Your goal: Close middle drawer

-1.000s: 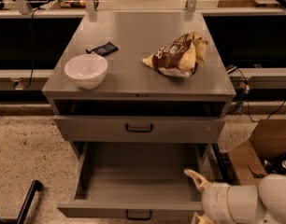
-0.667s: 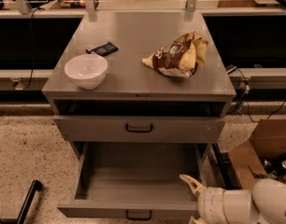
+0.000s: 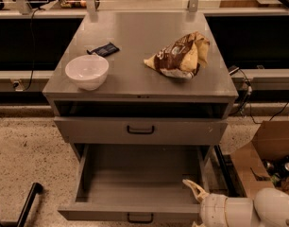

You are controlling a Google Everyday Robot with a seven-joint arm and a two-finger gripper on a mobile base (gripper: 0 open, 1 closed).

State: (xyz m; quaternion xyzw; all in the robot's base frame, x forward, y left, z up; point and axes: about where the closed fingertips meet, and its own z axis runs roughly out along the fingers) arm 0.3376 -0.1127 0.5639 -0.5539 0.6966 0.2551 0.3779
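The middle drawer [image 3: 135, 188] of the grey metal cabinet is pulled far out, showing a deep, plain, empty tray. Its low front [image 3: 111, 215] with a small dark bar handle [image 3: 140, 217] lies at the bottom edge of the camera view. The drawer above it [image 3: 140, 129] is shut. My gripper [image 3: 195, 192], cream-coloured on a white arm [image 3: 239, 212], is at the open drawer's front right corner, just above its right side wall.
On the cabinet top [image 3: 135, 37] are a white bowl [image 3: 87, 71], a small dark packet [image 3: 103, 49] and a brown chip bag [image 3: 180, 56]. An open cardboard box [image 3: 269, 160] stands on the floor to the right. A black bar [image 3: 27, 205] is at lower left.
My gripper has shifted a little left and lower at the drawer's front right corner. The drawer has not visibly moved.
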